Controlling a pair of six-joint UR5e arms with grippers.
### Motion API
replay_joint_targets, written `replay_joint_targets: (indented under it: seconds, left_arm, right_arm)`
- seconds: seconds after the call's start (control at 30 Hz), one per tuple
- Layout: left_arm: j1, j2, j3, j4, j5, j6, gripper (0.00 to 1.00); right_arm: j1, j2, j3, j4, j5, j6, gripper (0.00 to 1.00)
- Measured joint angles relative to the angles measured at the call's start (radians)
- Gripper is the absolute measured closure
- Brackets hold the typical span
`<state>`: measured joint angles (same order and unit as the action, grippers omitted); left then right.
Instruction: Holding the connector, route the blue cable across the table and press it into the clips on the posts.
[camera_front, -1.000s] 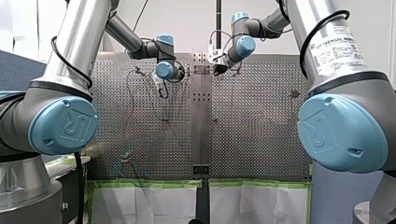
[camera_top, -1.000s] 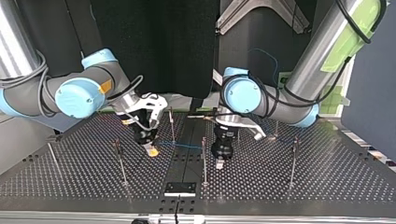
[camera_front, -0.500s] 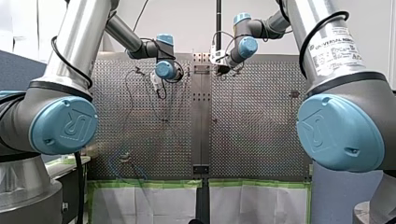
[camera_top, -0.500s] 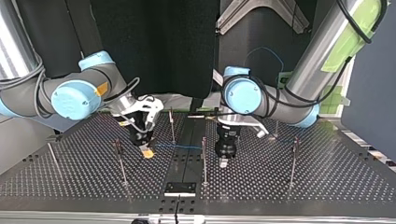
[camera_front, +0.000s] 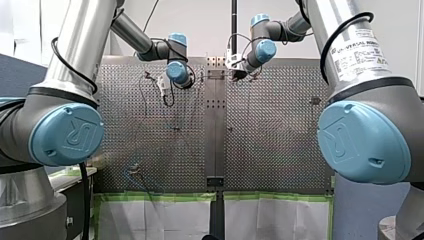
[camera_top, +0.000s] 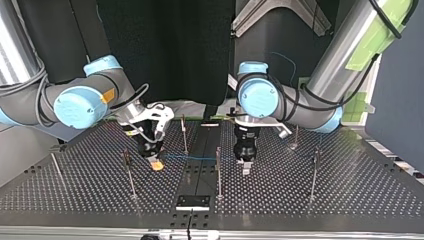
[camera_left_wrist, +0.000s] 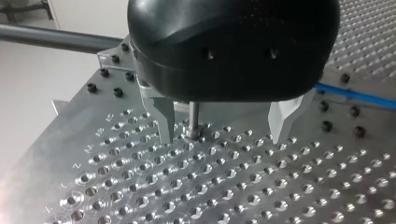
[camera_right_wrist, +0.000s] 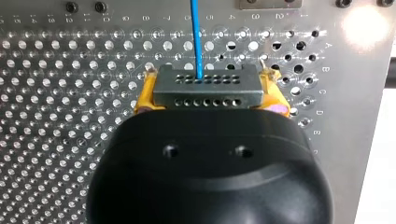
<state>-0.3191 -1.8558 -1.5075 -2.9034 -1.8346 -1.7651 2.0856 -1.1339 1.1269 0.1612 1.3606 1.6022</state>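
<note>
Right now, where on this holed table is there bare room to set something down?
Two bare patches, by the top view: at its right, between the rightmost post and the table's edge; at its left, between the outermost post and its neighbour. The middle is crowded: my left arm, my right arm with the connector, the blue cable.

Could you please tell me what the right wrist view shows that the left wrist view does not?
Only the right wrist view: my right claw shut on the grey connector, yellow pads at its sides, the blue cable leaving it straight ahead. Only the left wrist view: my left claw open, holding nothing, with the foot of a post showing in the gap between its metal fingers. Both: the blue cable and the perforated table.
</note>
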Motion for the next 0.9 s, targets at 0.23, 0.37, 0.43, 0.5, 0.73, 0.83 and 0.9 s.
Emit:
replay_joint_targets:
  seconds: [0.23,0.37,0.43,0.5,0.73,0.83,0.9]
  left_arm:
    - [-0.016,0.060,-0.058,-0.052,0.021,-0.006,0.00]
    - [-0.027,0.093,-0.092,-0.080,0.039,-0.007,0.00]
    - [-0.033,0.110,-0.109,-0.088,0.042,-0.008,0.00]
    - [-0.038,0.127,-0.126,-0.093,0.043,-0.008,0.00]
    - [-0.068,0.181,-0.152,-0.099,0.045,0.011,0.00]
    - [-0.086,0.204,-0.150,-0.090,0.039,0.016,0.00]
    - [-0.100,0.220,-0.143,-0.079,0.029,0.014,0.00]
  right_arm:
    - [0.000,0.000,0.000,0.000,0.000,0.000,1.00]
    - [0.000,-0.001,0.000,0.000,0.000,0.000,1.00]
    - [0.000,-0.001,0.000,0.001,-0.001,0.000,1.00]
    - [0.000,-0.001,0.000,0.001,-0.001,0.000,1.00]
    - [-0.002,-0.001,0.000,0.001,-0.001,0.000,1.00]
    - [-0.005,-0.002,0.000,0.000,-0.001,0.000,1.00]
    - [-0.008,-0.002,0.000,0.000,0.000,0.000,1.00]
